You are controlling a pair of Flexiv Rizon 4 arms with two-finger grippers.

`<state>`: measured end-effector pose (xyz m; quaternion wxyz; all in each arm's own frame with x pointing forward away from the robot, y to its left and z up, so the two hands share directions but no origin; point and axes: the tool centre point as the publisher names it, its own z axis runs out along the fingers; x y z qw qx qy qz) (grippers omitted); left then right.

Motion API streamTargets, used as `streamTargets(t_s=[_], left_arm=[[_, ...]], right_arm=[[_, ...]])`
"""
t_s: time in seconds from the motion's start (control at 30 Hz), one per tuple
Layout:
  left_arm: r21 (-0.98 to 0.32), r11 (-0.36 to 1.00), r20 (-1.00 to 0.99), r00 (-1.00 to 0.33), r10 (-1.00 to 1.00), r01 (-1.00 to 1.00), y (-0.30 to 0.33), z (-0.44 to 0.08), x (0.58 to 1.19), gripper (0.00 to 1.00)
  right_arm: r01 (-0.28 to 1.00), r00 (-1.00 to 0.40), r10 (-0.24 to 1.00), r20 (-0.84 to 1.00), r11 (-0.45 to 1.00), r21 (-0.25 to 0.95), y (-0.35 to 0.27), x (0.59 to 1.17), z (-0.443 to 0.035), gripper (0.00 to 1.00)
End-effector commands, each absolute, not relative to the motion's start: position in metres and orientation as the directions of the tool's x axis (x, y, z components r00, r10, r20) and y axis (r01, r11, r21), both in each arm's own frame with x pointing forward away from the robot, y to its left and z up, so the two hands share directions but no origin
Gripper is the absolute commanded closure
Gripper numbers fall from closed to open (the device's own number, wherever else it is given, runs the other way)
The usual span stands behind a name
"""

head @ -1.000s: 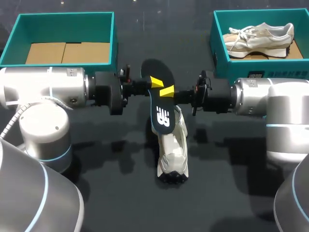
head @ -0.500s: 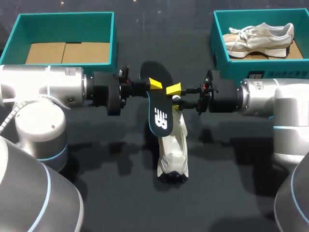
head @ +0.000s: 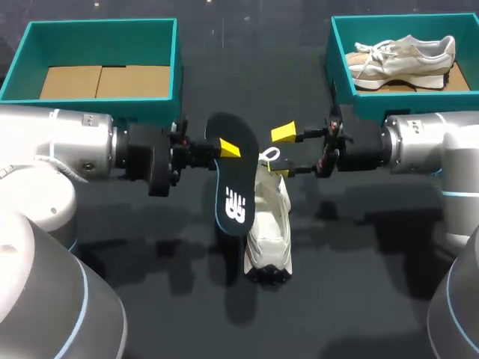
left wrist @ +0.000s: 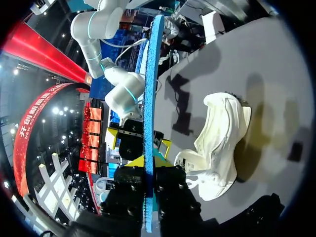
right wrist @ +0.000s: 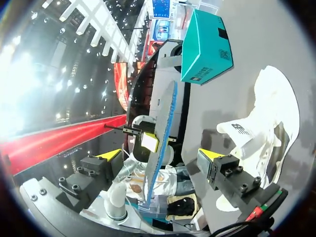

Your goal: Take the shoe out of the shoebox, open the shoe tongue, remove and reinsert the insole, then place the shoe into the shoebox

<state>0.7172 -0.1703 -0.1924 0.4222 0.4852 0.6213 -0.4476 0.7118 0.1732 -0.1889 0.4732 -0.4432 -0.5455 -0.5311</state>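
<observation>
Head view: my left tool (head: 225, 149) is clenched on the black insole (head: 233, 200), which hangs tilted above the bench (head: 150, 299). My right tool (head: 281, 152) is released, its fingers spread, at three o'clock of the insole's upper end and apart from it. The white shoe (head: 269, 232) lies on the bench at five o'clock of the insole. A teal shoebox (head: 97, 22) sits at ten o'clock of the shoe. The other shoebox (head: 330, 56), at two o'clock, holds a second shoe (head: 408, 51).
</observation>
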Motion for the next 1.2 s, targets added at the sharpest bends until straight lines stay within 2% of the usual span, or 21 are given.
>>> streamTargets(t_s=[0.03, 0.1, 0.53, 0.67, 0.8, 0.87, 0.9, 1.2], left_arm=[[-0.249, 0.107, -0.942, -0.266, 0.203, 0.963, -0.161, -0.186, 0.705, 1.00], [-0.308, 0.084, -0.931, -0.318, 0.179, 0.948, -0.160, -0.186, 0.703, 1.00], [-0.308, 0.084, -0.931, -0.318, 0.179, 0.948, -0.160, -0.186, 0.703, 1.00], [-0.447, 0.047, -0.875, -0.447, 0.185, 0.893, -0.169, -0.183, 0.685, 1.00], [-0.503, 0.060, -0.838, -0.504, 0.208, 0.862, -0.173, -0.182, 0.675, 1.00], [-0.530, 0.052, -0.820, -0.527, 0.222, 0.846, -0.175, -0.181, 0.668, 1.00], [-0.486, 0.069, -0.839, -0.487, 0.241, 0.871, -0.175, -0.181, 0.665, 1.00], [-0.486, 0.069, -0.839, -0.487, 0.241, 0.871, -0.175, -0.181, 0.665, 1.00]], right_arm=[[0.918, -0.381, -0.048, 0.923, 0.094, 0.384, 0.135, 0.708, -0.199, 0.00], [0.901, -0.411, -0.053, 0.910, 0.127, 0.414, 0.129, 0.706, -0.203, 0.00], [0.901, -0.411, -0.053, 0.910, 0.127, 0.414, 0.129, 0.706, -0.203, 0.00], [0.825, -0.534, 0.093, 0.840, 0.277, 0.493, 0.116, 0.694, -0.200, 0.00], [0.750, -0.646, 0.162, 0.746, 0.313, 0.582, 0.092, 0.684, -0.203, 0.00], [0.718, -0.694, 0.307, 0.651, 0.361, 0.595, 0.082, 0.678, -0.206, 0.00], [0.738, -0.675, 0.392, 0.625, 0.380, 0.558, 0.078, 0.677, -0.209, 0.00], [0.738, -0.675, 0.392, 0.625, 0.380, 0.558, 0.078, 0.677, -0.209, 0.00]])
